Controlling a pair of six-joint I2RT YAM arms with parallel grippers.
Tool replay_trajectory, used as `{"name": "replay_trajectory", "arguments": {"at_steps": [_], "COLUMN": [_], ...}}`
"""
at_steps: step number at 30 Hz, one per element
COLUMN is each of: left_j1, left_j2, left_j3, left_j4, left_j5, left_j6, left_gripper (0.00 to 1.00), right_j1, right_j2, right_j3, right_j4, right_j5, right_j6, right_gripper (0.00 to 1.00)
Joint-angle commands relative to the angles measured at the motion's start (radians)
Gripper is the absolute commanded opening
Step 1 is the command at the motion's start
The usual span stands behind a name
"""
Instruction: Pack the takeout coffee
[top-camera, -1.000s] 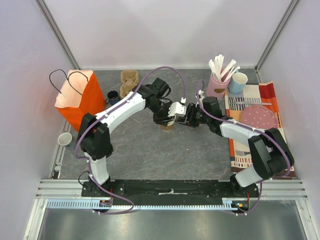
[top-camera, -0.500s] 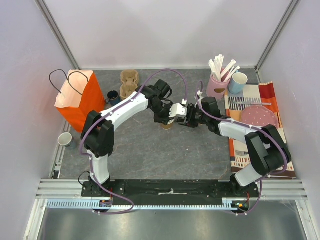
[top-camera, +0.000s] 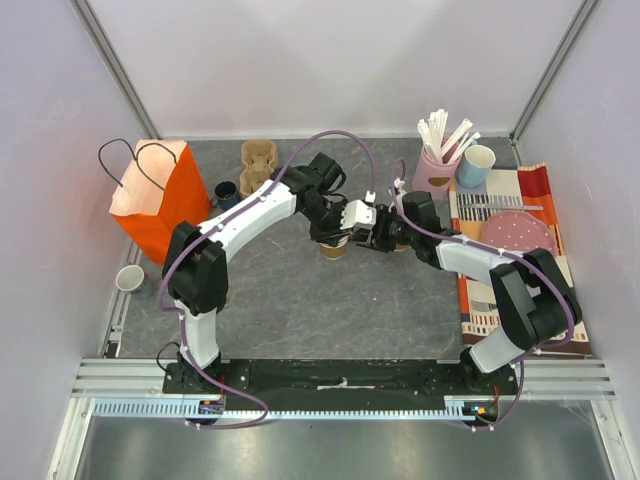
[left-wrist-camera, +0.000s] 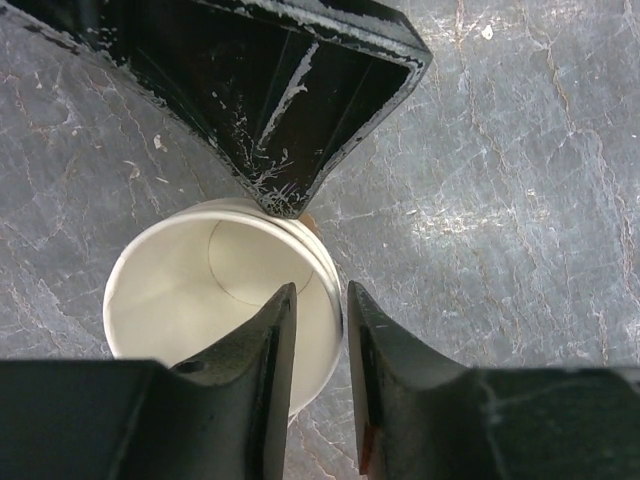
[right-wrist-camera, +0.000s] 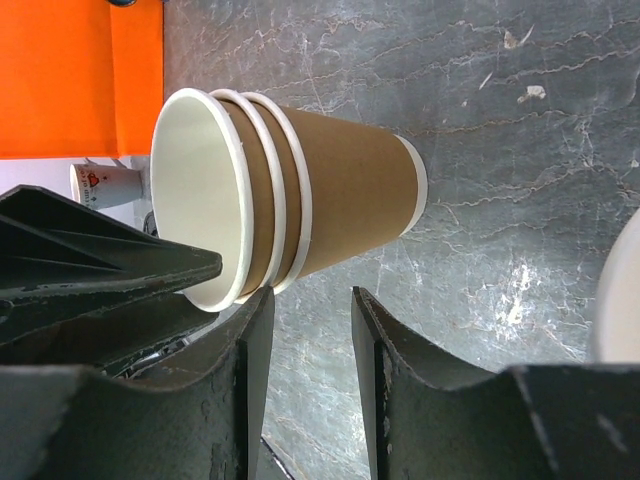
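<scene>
While left end effector (left-wrist-camera: 320, 295) closes around rim (left-wrist-camera: 322, 262), 3 nested cups (right-wrist-camera: 340, 190) stand vertical, mouth-up.

Grey marbled table (top-camera: 300, 300), pale lilac walls (top-camera: 330, 60)

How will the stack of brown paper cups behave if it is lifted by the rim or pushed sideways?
The stack of brown paper cups looks empty, so probably light. Three nested rims suggest a stiff wall, yet the inner cup may slide out. Tall on a narrow base, it could tip if pushed high.
</scene>
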Motion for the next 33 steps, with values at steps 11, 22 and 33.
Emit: {"name": "replay_trajectory", "arguments": {"at_steps": [11,22,33], "left_j1": [-0.001,-0.001,-0.001], "left_j2": [0.018,0.003,-0.061], "left_j3": [0.062,0.035,-0.026], "left_j4": [-0.016,0.051,0.156], "left_j5": [0.006,-0.013,-0.016], "left_j6": [-0.077,-0.21,-0.26], "left_gripper": [0.02,0.02,0.02], "right_j1": [0.005,0.006,0.005], "right_j2": [0.026,0.023,0.058], "right_j3": [0.064,0.053,0.043], "right_j4": [0.055,0.148,0.151], "right_j5": [-0.034,-0.046,0.034], "right_j6": [0.023,0.121,0.169], "right_gripper": [0.45,0.44,0.43]}}
